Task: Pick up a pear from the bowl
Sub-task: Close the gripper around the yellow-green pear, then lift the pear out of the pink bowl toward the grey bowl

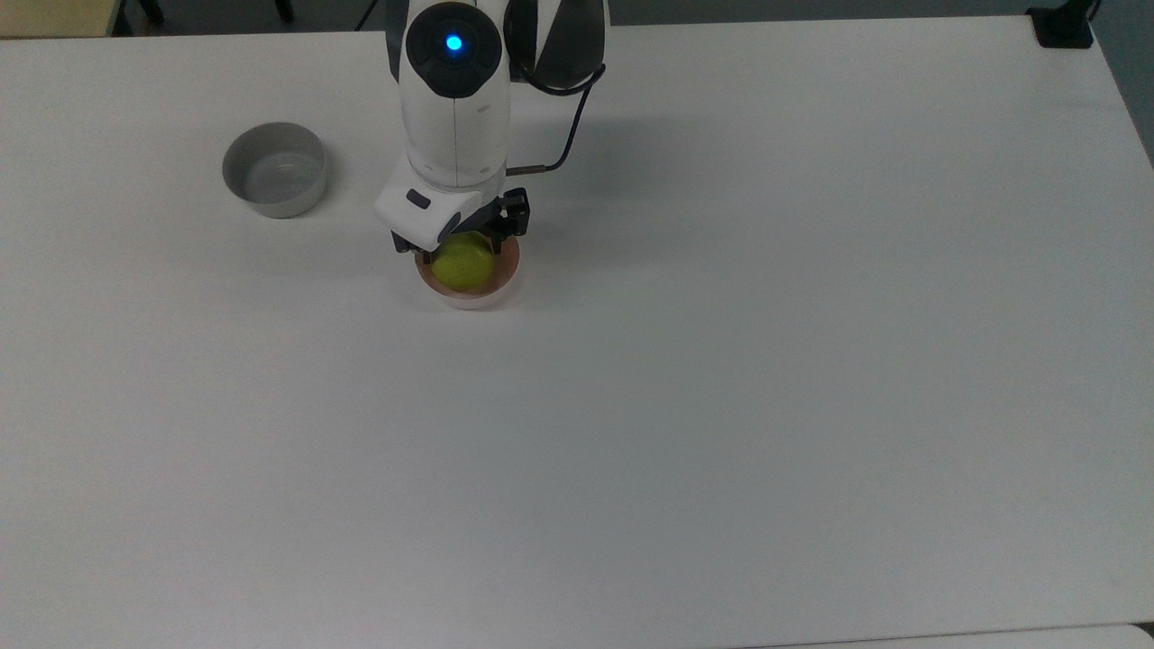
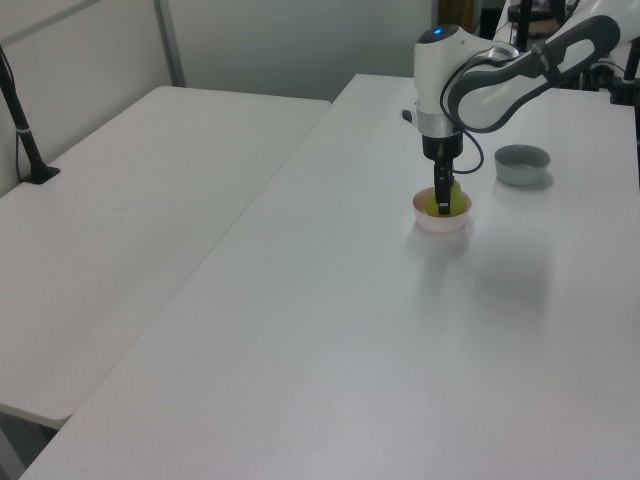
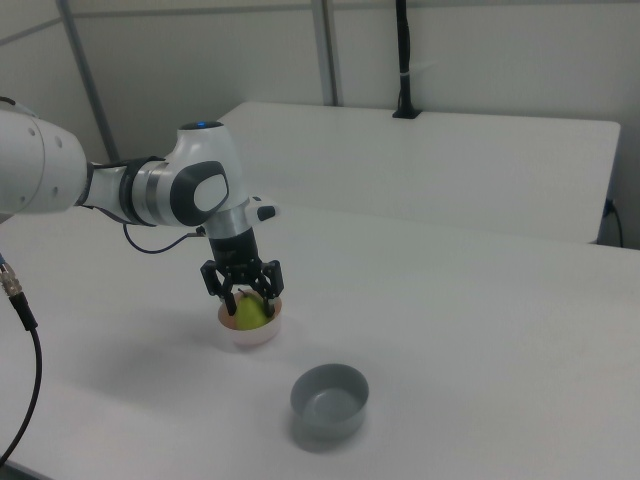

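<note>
Pear (image 1: 462, 265) sits in bowl (image 1: 501, 287); pincer (image 1: 460, 245) straddles it, fingers apart; no writing legible.

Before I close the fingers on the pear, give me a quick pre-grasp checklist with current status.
1. Gripper open, fingers either side of the pear: ok.
2. Pear sitting in the pink bowl: ok.
3. Gripper low enough around the pear: cannot tell how far down the fingertips reach.
4. Fingers clear of the bowl rim: cannot tell.
5. Grey bowl well away from the arm's path: ok.
6. Table free around the pink bowl: ok.
</note>
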